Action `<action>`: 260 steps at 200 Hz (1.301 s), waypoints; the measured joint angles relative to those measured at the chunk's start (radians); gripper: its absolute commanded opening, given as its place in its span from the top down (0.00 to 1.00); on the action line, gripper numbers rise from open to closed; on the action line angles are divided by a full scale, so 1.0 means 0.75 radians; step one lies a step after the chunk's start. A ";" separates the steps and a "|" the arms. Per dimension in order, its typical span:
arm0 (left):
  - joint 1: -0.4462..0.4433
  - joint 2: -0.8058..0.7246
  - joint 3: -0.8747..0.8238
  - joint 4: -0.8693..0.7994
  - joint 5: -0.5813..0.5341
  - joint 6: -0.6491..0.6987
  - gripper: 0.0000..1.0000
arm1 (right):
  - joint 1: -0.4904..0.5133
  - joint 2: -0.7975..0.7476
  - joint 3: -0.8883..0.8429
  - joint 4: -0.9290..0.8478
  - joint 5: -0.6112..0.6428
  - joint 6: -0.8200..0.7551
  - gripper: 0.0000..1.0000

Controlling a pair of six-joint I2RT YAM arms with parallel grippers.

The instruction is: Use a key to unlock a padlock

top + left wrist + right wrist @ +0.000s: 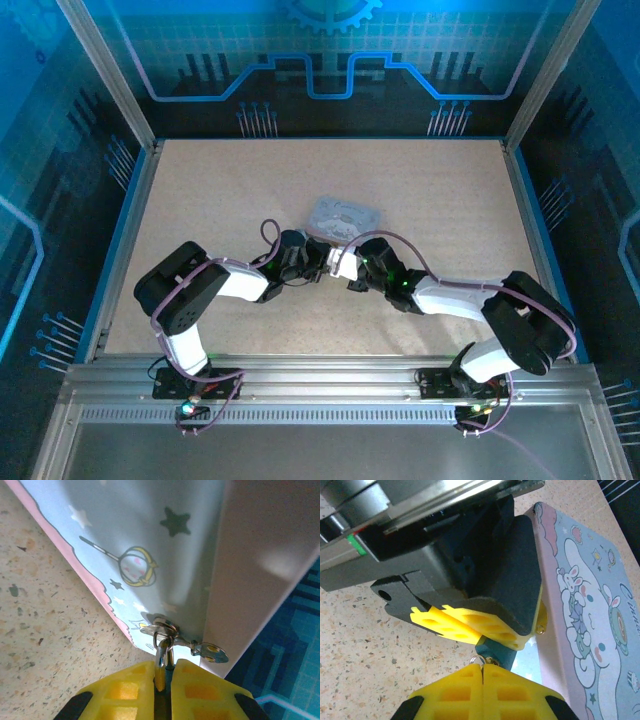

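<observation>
Yellow ribbed fingers (130,692) of the left claw (162,669) are pressing together on the padlock (160,666), a thin brassy sliver whose darker part is sinking between the pads. This claw's own camera is showing what the overhead view is too coarse to give. Just ahead of the fingertips, the padlock's ring is hanging from a silver clasp (161,626) at the corner of the tin (150,535). Right of the tips, a small riveted plate (214,653) is sitting by the tin's plain white face, and stars and a wand are showing on the blue face beyond.

From overhead, the left claw (316,258) is reaching rightward over the speckled table (450,200), with the tin lying just beyond it. The right claw (350,268) is meeting it almost tip to tip, and the padlock is too small to make out there.

Further right, the right wrist camera is giving the other side. The right claw (482,669) is clenched, its yellow pads touching along the seam. A thin silver loop, apparently the key (477,660), is poking out at the very tip. Directly above those tips the left claw's black body and yellow fingers are hanging. To their right, the tin's cartoon-printed lid is showing.
</observation>
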 measured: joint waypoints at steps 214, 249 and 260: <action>-0.009 0.045 0.046 -0.061 -0.019 0.045 0.75 | -0.088 0.075 -0.089 0.200 -0.167 0.590 1.00; -0.017 0.041 0.053 -0.095 -0.009 0.077 0.64 | -0.114 0.112 -0.111 0.208 -0.195 0.658 1.00; -0.016 0.031 0.052 -0.112 -0.010 0.080 0.61 | -0.119 0.113 -0.119 0.212 -0.205 0.678 1.00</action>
